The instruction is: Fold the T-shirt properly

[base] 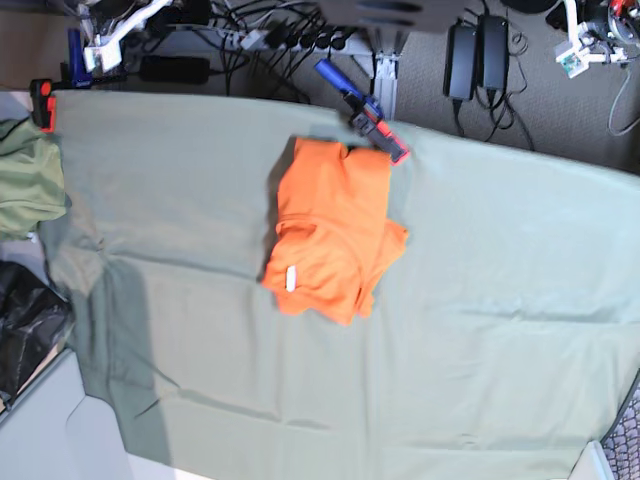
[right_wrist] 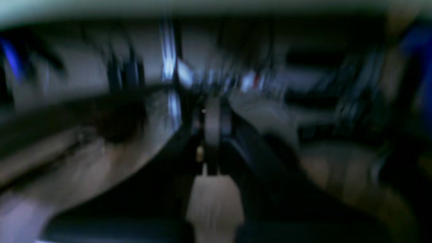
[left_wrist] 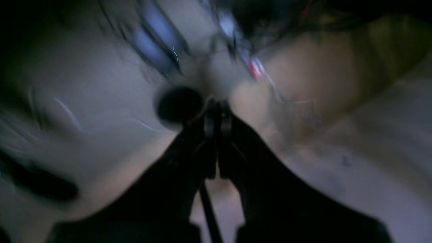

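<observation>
Orange, one folded T-shirt point(base: 332, 230) lies on one table cloth point(base: 500, 260); both grippers point(left_wrist: 216, 111) point(right_wrist: 212, 114) clenched empty.

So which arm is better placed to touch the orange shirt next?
Cannot tell: both arms show only at the top corners of the base view. The T-shirt lies mid-cloth, and both wrist views are blurred, the left gripper and right gripper shut.

left gripper point(left_wrist: 216, 116): black, two wedge-shaped jaws with grey pads
right gripper point(right_wrist: 212, 121): black and heavily blurred, with a grey pad
cable: thin, dark, under the left jaws
</observation>
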`<state>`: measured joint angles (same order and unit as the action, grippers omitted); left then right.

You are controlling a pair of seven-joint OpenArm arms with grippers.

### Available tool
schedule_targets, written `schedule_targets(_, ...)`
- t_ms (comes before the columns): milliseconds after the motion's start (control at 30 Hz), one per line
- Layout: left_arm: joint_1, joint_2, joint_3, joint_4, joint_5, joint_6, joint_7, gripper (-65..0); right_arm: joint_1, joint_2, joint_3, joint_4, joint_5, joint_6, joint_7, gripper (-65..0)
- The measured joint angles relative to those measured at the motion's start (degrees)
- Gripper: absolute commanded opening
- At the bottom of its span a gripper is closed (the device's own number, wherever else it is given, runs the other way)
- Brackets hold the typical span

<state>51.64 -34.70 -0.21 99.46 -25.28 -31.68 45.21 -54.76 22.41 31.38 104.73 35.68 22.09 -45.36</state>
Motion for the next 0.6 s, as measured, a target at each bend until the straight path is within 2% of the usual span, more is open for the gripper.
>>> schedule_targets(100,-3.0,0.9,1.9,-13.4,2.8,5.7,0.4,-65.0,-2.1,0.0,-5.2,-7.7,-3.3,0.0,-1.6,-65.0)
schedule_targets(167,-7.3,1.7,3.9,-22.7,2.9,7.0,1.3,-65.0,-1.8,0.0,-8.6,-14.0,-5.6,-0.1,-1.8,-65.0)
schedule_targets(333,-22.3,6.0,13.2,-46.0,2.6,6.8,0.2,-65.0,4.5,-0.3,-15.7,-31.5,-11.7,-0.2,-3.5,-65.0)
schedule_targets(467,-36.3,11.9,22.9,-65.1,2.4,9.0,-3.5,-65.0,14.4,-0.4,-18.4,-45.1,-11.9,-0.3,-3.5,-65.0)
schedule_targets(600,-46.9,18.9,28.5,-78.1,2.3,11.8,-9.2,-65.0,25.0,-0.3,-18.7,-55.1,-12.0,-0.3,-2.5,-65.0)
